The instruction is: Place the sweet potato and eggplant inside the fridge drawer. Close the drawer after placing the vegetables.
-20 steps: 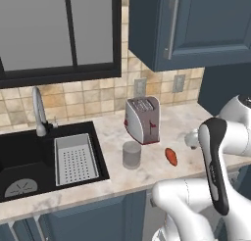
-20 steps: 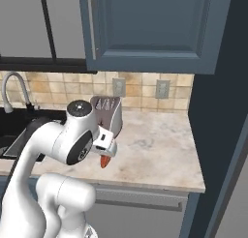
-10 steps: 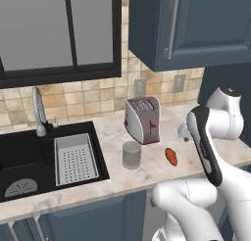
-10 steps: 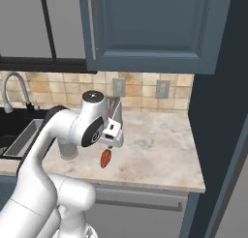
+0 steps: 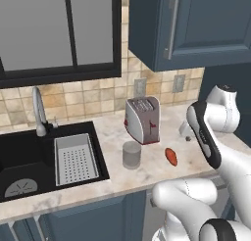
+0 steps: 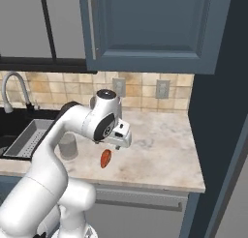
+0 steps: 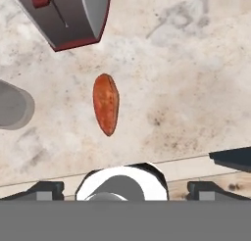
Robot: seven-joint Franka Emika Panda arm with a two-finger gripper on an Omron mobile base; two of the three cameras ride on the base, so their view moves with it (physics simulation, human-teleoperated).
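Spread wide and holding nothing, my tool (image 7: 125, 188) hangs above the worktop (image 7: 196, 88) and looks straight down on it; in the hand view its two dark fingertips (image 7: 46, 188) stand far apart at the bottom corners. Between and above them in that view lies the sweet potato (image 7: 106, 104), an orange-red oblong with tapered ends, flat on the marbled stone and touching nothing else. Just beyond it stands the toaster (image 7: 68, 14), silver with a dark red base, and off to one side sits a grey cup (image 7: 14, 105). From the left base view the sweet potato (image 5: 171, 156) rests near the worktop's front edge, in front of the toaster (image 5: 142, 119) and beside the cup (image 5: 131, 154), with the black sink (image 5: 29, 156) and its dish rack (image 5: 74, 158) well apart. From the right base view my arm's wrist hovers just above the sweet potato (image 6: 105, 158).
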